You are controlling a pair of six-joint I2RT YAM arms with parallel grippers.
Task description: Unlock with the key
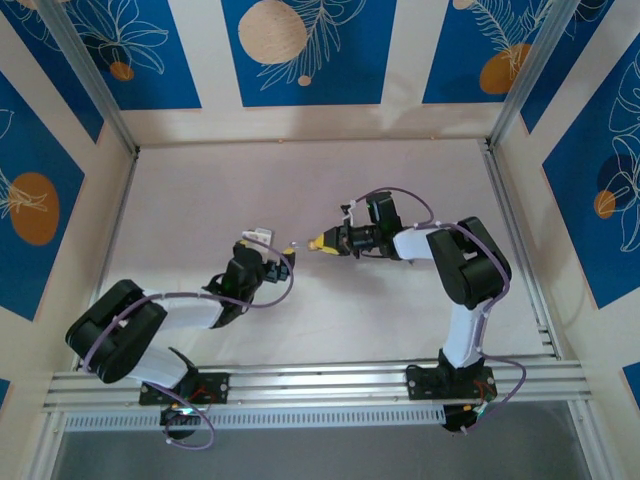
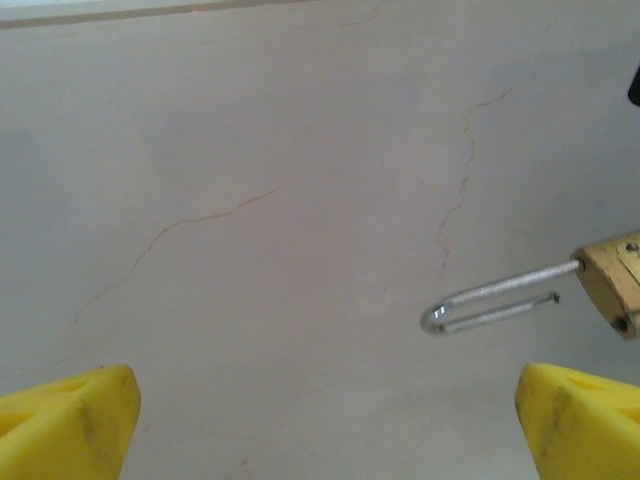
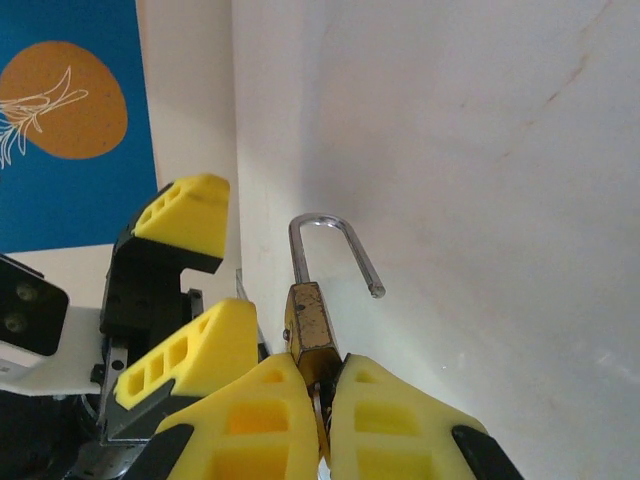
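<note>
A small brass padlock (image 3: pixel 309 325) sticks out from the tips of my right gripper (image 3: pixel 320 378), above the table. Its silver shackle (image 3: pixel 336 245) has swung open, with one end free. My right gripper is shut. Between its yellow pads, just under the lock body, a thin metal strip shows: the key (image 3: pixel 321 405), mostly hidden. In the top view the right gripper (image 1: pixel 320 243) points left at my left gripper (image 1: pixel 277 256). The left gripper (image 2: pixel 325 425) is open with nothing between its fingers. From its wrist view the padlock (image 2: pixel 612 281) hangs at the right edge, shackle (image 2: pixel 495 300) pointing left.
The pale table (image 1: pixel 300 190) has faint cracks. Blue patterned walls (image 1: pixel 300 50) and metal frame rails (image 1: pixel 515 230) enclose it on three sides. The left gripper's yellow fingers (image 3: pixel 187 212) stand close to the left of the padlock.
</note>
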